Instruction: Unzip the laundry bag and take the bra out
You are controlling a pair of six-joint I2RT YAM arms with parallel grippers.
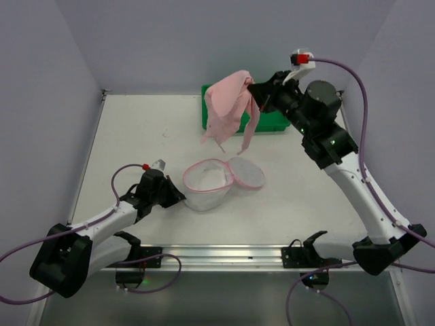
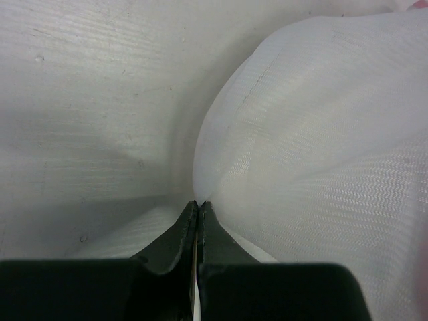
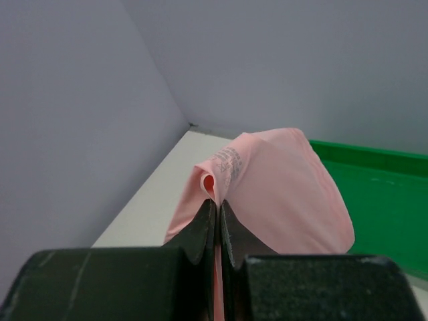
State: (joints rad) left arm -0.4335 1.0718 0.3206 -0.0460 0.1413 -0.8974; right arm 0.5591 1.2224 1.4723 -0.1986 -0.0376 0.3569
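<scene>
Overhead, the bra (image 1: 228, 109) is seen hanging clear of the table (image 1: 136, 136), clamped in the right gripper (image 1: 257, 92) over the left part of the green tray (image 1: 275, 122), with a strap dangling past the tray's near edge. The laundry bag (image 1: 207, 185) lies mid-table, unzipped, its lid flipped to the right, and its left wall is pinched by the left gripper (image 1: 175, 197). Removal is judged done; probably only the setting-down is left.

From the left wrist, the jaws are shown pressed together on a fold of white mesh, so the pouch can be pinned down until the garment is released.

From the right wrist, the jaws are closed on a pink fold, with the tray beyond and to the right. The garment is best carried further over the tray and lowered before the fingers are parted, lest the strap be draped over the rim.
</scene>
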